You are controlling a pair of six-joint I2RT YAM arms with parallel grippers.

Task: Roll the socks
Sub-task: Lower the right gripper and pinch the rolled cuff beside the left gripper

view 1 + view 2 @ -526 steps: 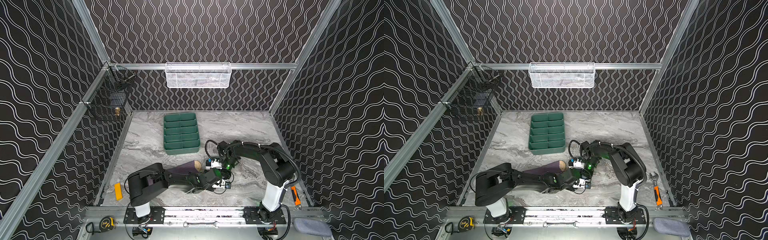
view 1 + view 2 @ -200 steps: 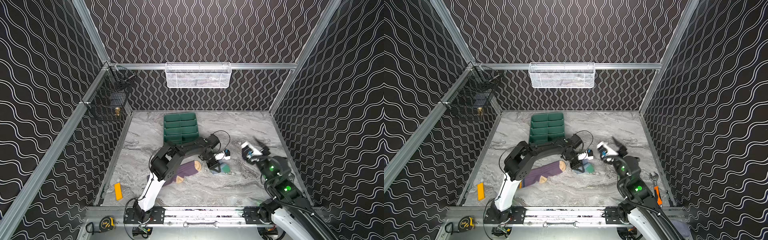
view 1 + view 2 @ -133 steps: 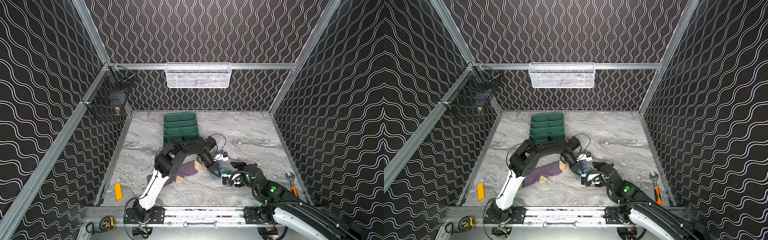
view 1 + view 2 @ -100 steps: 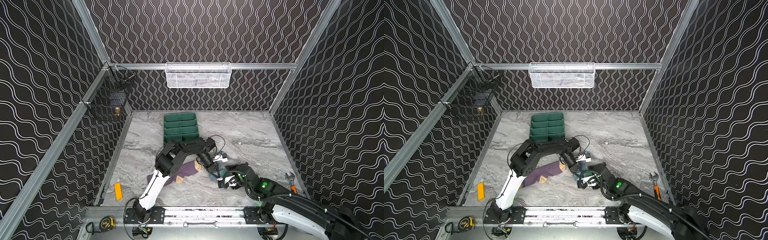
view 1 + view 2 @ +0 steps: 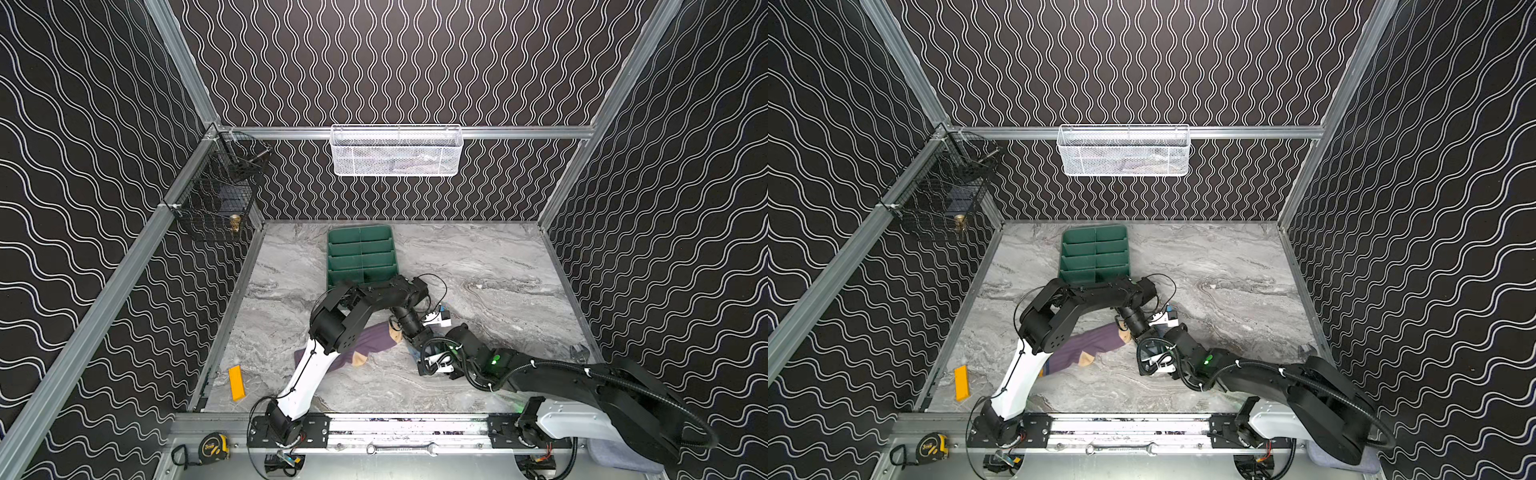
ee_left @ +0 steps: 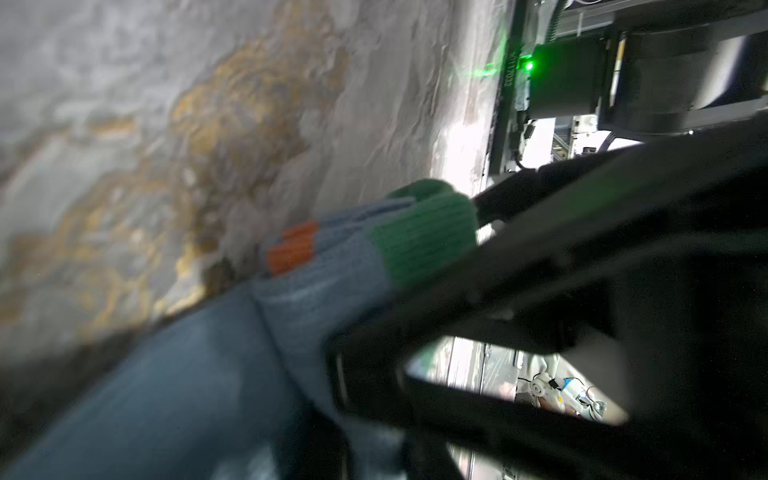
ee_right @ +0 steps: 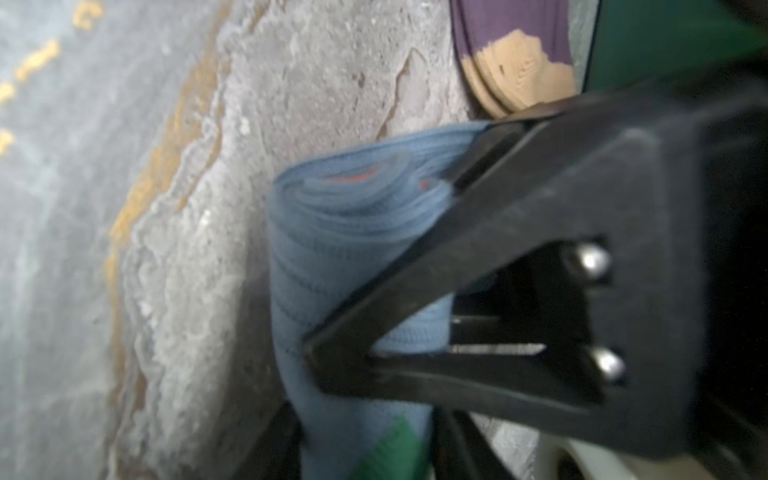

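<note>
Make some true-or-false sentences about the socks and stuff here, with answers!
The purple sock lies unrolled on the table. True.
The blue sock is partly rolled up. True.
Both socks sit inside the green tray. False: both lie on the table, outside it.
The yellow block stands on the purple sock. False: it lies on the table, apart.
The left tool and right tool are far from the socks. False: both meet at the blue sock.
</note>
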